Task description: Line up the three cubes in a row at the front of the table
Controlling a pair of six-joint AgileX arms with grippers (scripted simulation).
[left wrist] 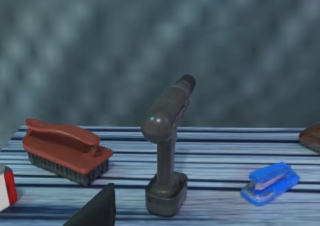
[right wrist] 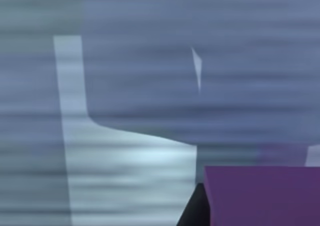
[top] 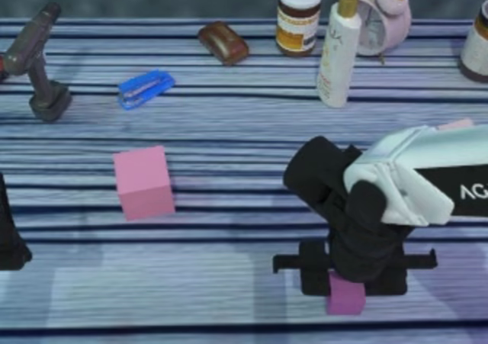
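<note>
The right gripper (top: 347,283) is at the near right with its jaws closed on the purple cube (top: 345,296), while the pink cube (top: 142,182) sits mid-left, unaligned.

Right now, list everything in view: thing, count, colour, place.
large cube: 1, pink, left of centre
small cube: 1, magenta-purple, front right, under right gripper
rounded block: 1, brown, back
stapler: 1, blue, back left
drill: 1, dark grey, far left
brush: 1, red-brown, left wrist view only
jar: 2, brown, back
bottle: 1, white, back right
alarm clock: 1, pale pink, back right
right gripper: front right
left arm: parked, left edge
</note>
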